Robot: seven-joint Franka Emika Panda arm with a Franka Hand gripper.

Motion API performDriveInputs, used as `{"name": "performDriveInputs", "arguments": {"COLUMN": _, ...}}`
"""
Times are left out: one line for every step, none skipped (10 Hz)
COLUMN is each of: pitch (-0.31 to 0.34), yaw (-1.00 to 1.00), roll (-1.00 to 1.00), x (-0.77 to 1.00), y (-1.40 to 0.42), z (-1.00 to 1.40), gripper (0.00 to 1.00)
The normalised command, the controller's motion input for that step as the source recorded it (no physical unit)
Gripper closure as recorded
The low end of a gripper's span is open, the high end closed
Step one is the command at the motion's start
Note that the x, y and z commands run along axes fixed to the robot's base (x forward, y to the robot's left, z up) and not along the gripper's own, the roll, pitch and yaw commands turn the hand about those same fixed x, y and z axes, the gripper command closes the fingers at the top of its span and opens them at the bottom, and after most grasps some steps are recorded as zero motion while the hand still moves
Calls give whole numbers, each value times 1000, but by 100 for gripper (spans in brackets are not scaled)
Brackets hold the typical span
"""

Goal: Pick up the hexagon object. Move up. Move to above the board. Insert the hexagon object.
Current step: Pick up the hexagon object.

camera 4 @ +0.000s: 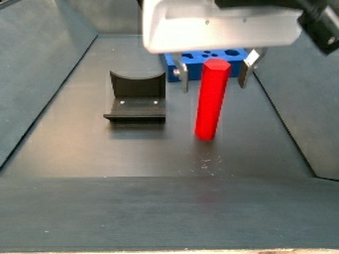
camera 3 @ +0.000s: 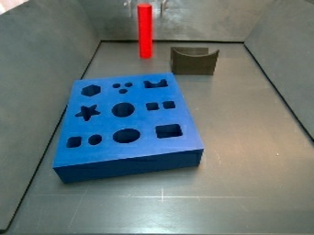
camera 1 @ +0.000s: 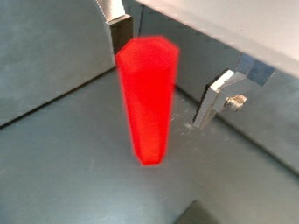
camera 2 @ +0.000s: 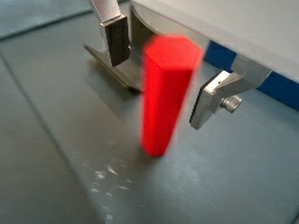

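My hand sits low over the far end of the counter, with its two silver finger plates on either side of the upper part of the hexagon object. In both wrist views one finger stands clearly off the rod with a gap showing, and the opposite finger is also apart from it, so the hand is spread and grips nothing.

The hexagon object stands upright on its end on the grey floor, bright red, its six-sided top face visible in a wrist view. In a side view its foot rests on the counter and its top reaches up between the fingers under the white wrist housing.

The dark olive block with the curved notch lies beside the rod, near but not touching, seen also in a side view.

The board lies flat on the counter, well apart from the rod, its shaped holes all open. In a side view only a blue strip of it shows behind the rod and my hand.
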Motion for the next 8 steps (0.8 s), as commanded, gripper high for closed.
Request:
{"name": "performDriveInputs", "arguments": {"pitch": -37, "yaw": 0, "roll": 0, "x": -111, "y": 0, "z": -43, "gripper": 0}}
{"name": "performDriveInputs", "arguments": {"pitch": -189, "yaw": -34, "roll": 0, "x": -483, "y": 0, "z": -151, "gripper": 0}}
{"name": "performDriveInputs", "arguments": {"pitch": 9, "yaw": 0, "roll": 0, "x": 0, "y": 0, "z": 0, "gripper": 0}}
{"name": "performDriveInputs", "arguments": {"pitch": 0, "yaw": 0, "roll": 0, "x": 0, "y": 0, "z": 0, "gripper": 100}}
{"name": "performDriveInputs", "arguments": {"pitch": 0, "yaw": 0, "roll": 0, "x": 0, "y": 0, "z": 0, "gripper": 100}}
{"name": "performDriveInputs", "arguments": {"pitch": 0, "yaw": 0, "roll": 0, "x": 0, "y": 0, "z": 0, "gripper": 100}}
{"name": "performDriveInputs", "arguments": {"pitch": 0, "yaw": 0, "roll": 0, "x": 0, "y": 0, "z": 0, "gripper": 100}}
{"name": "performDriveInputs", "arguments": {"pitch": 0, "yaw": 0, "roll": 0, "x": 0, "y": 0, "z": 0, "gripper": 100}}
